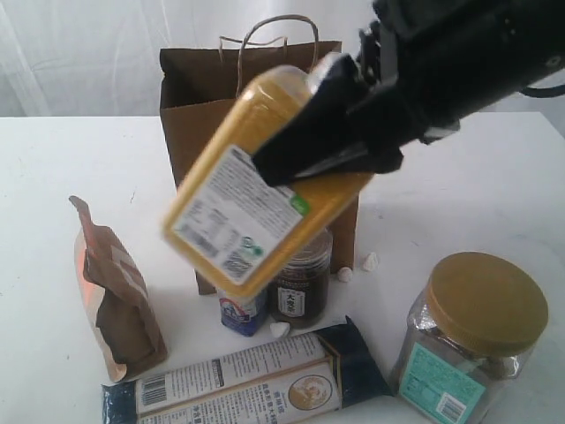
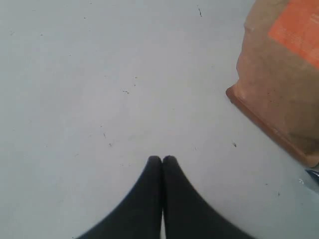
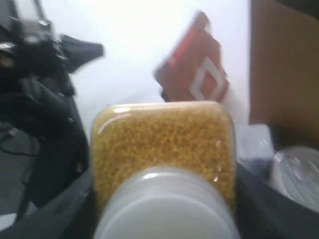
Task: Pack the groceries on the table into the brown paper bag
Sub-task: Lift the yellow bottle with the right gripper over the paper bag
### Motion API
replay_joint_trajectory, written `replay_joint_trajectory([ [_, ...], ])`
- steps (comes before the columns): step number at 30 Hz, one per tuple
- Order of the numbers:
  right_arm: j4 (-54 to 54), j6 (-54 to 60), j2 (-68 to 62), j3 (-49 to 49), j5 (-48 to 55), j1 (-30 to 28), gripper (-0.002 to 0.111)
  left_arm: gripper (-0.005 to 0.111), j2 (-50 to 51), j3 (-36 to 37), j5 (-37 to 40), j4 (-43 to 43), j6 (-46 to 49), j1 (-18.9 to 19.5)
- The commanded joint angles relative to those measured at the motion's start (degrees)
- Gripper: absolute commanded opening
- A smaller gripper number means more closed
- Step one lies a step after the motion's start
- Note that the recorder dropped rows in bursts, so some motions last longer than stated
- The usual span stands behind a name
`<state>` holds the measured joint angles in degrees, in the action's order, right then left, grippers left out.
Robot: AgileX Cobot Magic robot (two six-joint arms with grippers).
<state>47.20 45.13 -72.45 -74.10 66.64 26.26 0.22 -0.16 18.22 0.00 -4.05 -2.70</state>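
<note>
The white bench [image 1: 53, 177] carries everything, with the brown paper bag [image 1: 190, 97] standing upright at its far middle, mouth open and cord handles up. The black right arm reaches in from the upper right, angled down to the left, and its right claw [image 1: 291, 155] is clamped across the yellow-grain bottle [image 1: 238, 212]. The bottle hangs in the air in front of the bag, tilted, cap toward the far right and base toward the near left. The big gold-lidded clear jar [image 1: 472, 336] stands at near right. The long blue-white packet [image 1: 247, 380] lies flat along the near edge. The brown pouch [image 1: 119, 296] stands at near left. The dark pull-tab jar [image 1: 305, 287] and small white-blue carton [image 1: 243, 314] sit side by side at the bag's foot, beneath the bottle. The left claw [image 2: 162, 159] has its fingertips pressed together, empty, over bare bench near the pouch.
</note>
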Motion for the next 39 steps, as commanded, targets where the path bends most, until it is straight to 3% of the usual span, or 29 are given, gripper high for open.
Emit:
replay_joint_trajectory([
  [1, 21.92, 13.05, 0.98, -0.79, -3.18, 0.13, 0.000, 0.000, -0.22, 0.16, 1.90, 0.49, -0.05, -0.43],
  [4, 34.24, 25.93, 0.89, -0.79, -7.98, 0.13, 0.000, 0.000, -0.22, 0.16, 1.90, 0.49, -0.05, -0.43],
  [8, 41.09, 39.71, 0.89, -0.79, -19.92, 0.13, 0.000, 0.000, -0.22, 0.16, 1.90, 0.49, -0.05, -0.43],
  [14, 48.95, 47.35, -0.68, -0.79, -36.75, 0.13, 0.000, 0.000, -0.22, 0.16, 1.90, 0.49, -0.05, -0.43],
  [21, 52.74, 59.14, -5.52, -0.79, -40.62, 0.13, 0.000, 0.000, -0.22, 0.16, 1.90, 0.49, -0.05, -0.43],
  [39, 52.74, 61.38, -11.64, -0.68, -48.32, 0.13, 0.000, 0.000, -0.22, 0.16, 1.90, 0.49, -0.05, -0.43],
])
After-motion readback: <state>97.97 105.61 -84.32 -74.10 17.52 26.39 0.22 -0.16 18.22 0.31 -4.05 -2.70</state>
